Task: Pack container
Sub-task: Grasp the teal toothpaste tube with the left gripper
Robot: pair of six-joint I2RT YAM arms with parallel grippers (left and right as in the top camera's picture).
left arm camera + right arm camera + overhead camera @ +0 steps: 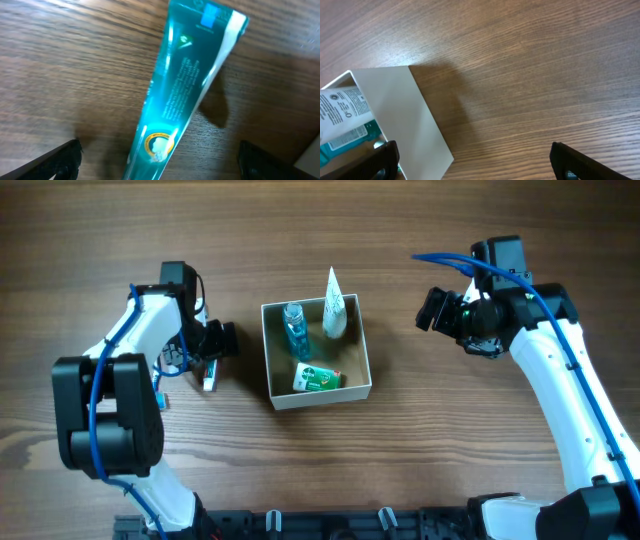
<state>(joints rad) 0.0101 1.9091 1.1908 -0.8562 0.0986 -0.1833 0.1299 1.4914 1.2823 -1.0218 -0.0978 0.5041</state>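
A dark wood-grain counter spans the whole view, with a black mounting rail fixed along its near edge.

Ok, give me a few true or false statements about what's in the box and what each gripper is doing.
1. The container shows three items inside. True.
2. The teal tube is already in the container. False: it lies outside it on the table, between the open fingers of the left gripper.
3. The right gripper is holding a bottle. False: it is open and empty, beside the container.
4. A clear blue bottle is in the container. True.
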